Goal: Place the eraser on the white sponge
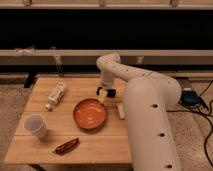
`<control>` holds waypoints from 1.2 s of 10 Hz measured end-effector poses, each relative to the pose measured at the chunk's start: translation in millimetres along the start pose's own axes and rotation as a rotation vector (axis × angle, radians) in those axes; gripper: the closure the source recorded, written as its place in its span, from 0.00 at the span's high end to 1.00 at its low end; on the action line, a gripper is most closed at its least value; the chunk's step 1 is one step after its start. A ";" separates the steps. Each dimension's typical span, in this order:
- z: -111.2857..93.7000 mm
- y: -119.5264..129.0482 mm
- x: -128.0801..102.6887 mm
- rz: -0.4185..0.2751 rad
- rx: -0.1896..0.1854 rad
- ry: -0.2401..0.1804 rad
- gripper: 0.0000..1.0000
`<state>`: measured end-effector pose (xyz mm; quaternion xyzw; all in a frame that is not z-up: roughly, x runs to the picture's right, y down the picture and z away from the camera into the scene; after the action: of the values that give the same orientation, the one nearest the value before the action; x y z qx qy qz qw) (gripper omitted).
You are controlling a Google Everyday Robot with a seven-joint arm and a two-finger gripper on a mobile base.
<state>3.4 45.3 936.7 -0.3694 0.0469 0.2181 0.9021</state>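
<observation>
Wooden worktop (102, 146), dark wall behind: gripper (105, 93) low at round orange bowl's (76, 114) 1 o'clock, grip state unreadable, small flat black eraser (111, 93) hard by its 3 o'clock; off-white rectangular sponge (120, 110) waits near, at 5 o'clock, long axis 12-to-6.

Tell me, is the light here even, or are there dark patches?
Camera view: the wooden table is evenly, warmly lit; the wall band behind it is nearly black. The gripper, low over the table behind the orange bowl, throws no hard shadow.
</observation>
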 end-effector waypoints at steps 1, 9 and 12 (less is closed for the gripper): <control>2.9 0.1 -0.4 -0.001 0.001 0.005 0.72; -52.2 -0.3 -4.8 -0.015 -0.112 -0.132 0.60; -61.6 1.4 -6.5 -0.030 -0.126 -0.166 0.64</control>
<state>1.7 1.5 892.8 -0.4068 -0.0473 0.2368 0.8810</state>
